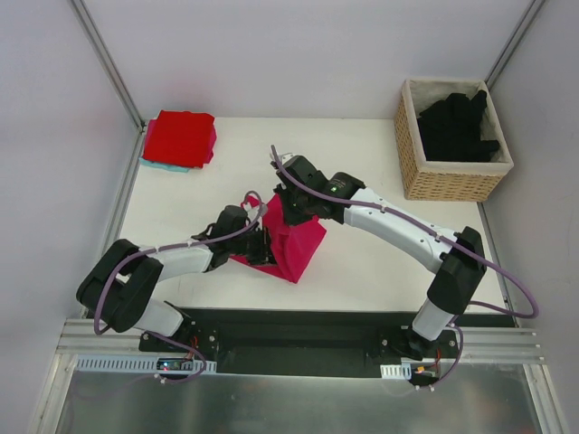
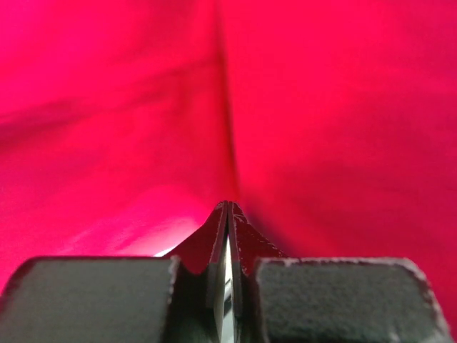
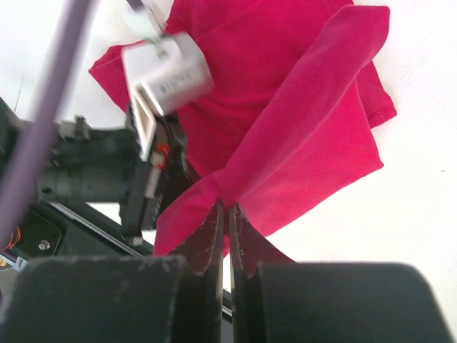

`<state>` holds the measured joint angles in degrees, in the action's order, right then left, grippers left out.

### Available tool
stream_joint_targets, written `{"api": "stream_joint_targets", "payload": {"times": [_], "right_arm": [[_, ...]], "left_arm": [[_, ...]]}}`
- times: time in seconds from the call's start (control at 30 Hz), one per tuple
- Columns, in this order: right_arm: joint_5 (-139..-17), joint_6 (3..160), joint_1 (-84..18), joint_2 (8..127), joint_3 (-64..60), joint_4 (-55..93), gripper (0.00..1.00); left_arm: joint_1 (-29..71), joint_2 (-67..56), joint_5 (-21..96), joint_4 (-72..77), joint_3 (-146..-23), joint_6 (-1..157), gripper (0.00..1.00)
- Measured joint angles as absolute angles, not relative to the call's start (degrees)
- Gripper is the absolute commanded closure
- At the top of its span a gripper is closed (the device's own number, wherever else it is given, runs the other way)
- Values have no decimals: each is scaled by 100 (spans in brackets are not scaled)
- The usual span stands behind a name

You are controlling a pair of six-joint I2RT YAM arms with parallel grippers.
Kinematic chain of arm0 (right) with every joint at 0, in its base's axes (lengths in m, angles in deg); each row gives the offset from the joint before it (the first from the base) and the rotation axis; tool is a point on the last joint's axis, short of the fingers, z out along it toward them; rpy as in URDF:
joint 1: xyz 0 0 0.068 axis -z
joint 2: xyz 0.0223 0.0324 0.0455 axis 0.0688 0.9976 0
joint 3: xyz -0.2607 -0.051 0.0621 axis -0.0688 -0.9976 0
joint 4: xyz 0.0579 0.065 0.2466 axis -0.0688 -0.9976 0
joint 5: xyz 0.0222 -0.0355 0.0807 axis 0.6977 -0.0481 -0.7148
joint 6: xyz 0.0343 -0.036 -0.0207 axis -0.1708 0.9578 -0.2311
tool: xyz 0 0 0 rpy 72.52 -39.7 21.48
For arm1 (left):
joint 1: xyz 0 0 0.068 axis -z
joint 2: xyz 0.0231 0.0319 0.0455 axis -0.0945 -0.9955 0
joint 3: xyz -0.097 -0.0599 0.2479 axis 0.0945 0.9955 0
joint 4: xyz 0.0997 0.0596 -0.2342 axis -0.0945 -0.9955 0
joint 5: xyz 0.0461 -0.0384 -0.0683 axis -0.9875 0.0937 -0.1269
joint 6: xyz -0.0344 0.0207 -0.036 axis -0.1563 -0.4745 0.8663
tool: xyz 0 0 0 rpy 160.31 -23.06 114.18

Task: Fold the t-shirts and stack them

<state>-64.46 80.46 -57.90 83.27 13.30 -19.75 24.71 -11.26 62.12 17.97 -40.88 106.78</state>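
Both the left gripper (image 2: 227,213) and right gripper (image 3: 227,211) pinch the magenta t-shirt (image 1: 303,240) while the wicker basket (image 1: 448,185) holds black t-shirts (image 1: 457,127).

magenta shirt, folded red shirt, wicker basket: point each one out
magenta shirt (image 1: 303,246): top view, on its lower right flap
folded red shirt (image 1: 181,137): top view, middle of its top face
wicker basket (image 1: 448,185): top view, on its near woven wall

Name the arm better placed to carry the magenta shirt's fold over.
Probably right: the right gripper pinches a raised flap of the magenta t-shirt, free to swing over. The left gripper grips cloth low, anchoring it.
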Motion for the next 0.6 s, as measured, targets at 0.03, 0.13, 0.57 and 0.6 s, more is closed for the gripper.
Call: {"api": "stream_joint_targets", "payload": {"times": [0.03,0.13,0.57,0.6], "right_arm": [[-6448,8046,-5790,8327,1330,-1977,99],[-6448,8050,-5792,8327,1330,-1977,99],[-6352,8125,-5794,8327,1330,-1951,99],[-6333,8153,-5794,8327,1338,-1942,99]], "left_arm": [[2598,-1172,6210,1898,-4088,10759,100],[2832,-1349,6201,2114,-4088,10947,100],[3140,-1580,5847,2429,-4016,11539,100],[3159,-1620,5836,2444,-4014,11565,100]]}}
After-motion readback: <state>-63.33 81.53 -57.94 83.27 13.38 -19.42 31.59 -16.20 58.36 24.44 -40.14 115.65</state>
